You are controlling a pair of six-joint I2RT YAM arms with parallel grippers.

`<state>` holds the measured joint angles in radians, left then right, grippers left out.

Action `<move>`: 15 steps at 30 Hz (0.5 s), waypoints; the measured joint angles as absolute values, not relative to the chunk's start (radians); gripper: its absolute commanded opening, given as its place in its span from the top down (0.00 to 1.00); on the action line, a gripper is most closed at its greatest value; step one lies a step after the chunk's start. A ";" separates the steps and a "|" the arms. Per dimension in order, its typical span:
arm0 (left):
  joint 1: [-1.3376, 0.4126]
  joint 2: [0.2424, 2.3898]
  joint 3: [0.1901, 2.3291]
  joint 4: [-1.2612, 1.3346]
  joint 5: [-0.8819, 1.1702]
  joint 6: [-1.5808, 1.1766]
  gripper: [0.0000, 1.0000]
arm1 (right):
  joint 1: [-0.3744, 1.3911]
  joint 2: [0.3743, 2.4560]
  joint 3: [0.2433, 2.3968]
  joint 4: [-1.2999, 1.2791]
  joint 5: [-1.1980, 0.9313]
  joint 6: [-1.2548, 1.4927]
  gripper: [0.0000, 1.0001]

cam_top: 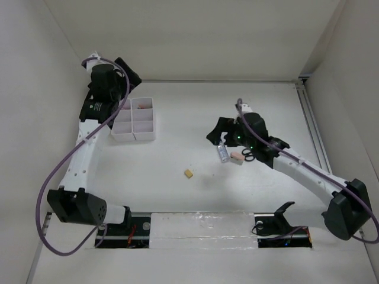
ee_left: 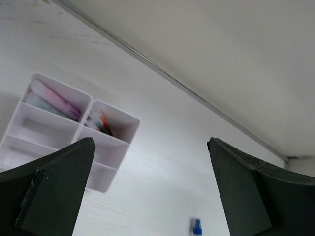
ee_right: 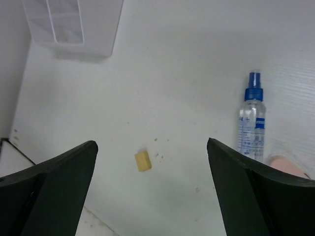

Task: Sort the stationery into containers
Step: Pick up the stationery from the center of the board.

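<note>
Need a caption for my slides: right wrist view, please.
Open right fingers frame a tan eraser and blue-capped bottle on the table.

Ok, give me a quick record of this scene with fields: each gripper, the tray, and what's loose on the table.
left gripper: open, empty, beside the tray
right gripper: open, empty, above the loose items
tray: white, far left of the table
tray contents: highlighters and pens in two neighbouring end compartments
loose on table: tan eraser, bottle, pink eraser, scissors
</note>
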<state>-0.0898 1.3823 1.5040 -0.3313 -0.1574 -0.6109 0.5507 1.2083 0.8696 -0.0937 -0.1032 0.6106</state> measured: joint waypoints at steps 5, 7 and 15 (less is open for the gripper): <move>-0.162 1.227 1.380 -0.364 -0.143 -0.593 0.01 | 0.766 1.333 0.969 -0.203 0.052 0.499 0.09; -0.159 1.161 1.308 -0.380 -0.139 -0.587 0.01 | 0.850 1.378 0.971 -0.218 0.100 0.488 0.12; -0.153 0.956 1.111 -0.426 -0.076 -0.498 0.01 | 1.033 1.563 0.921 -0.225 0.181 0.486 0.25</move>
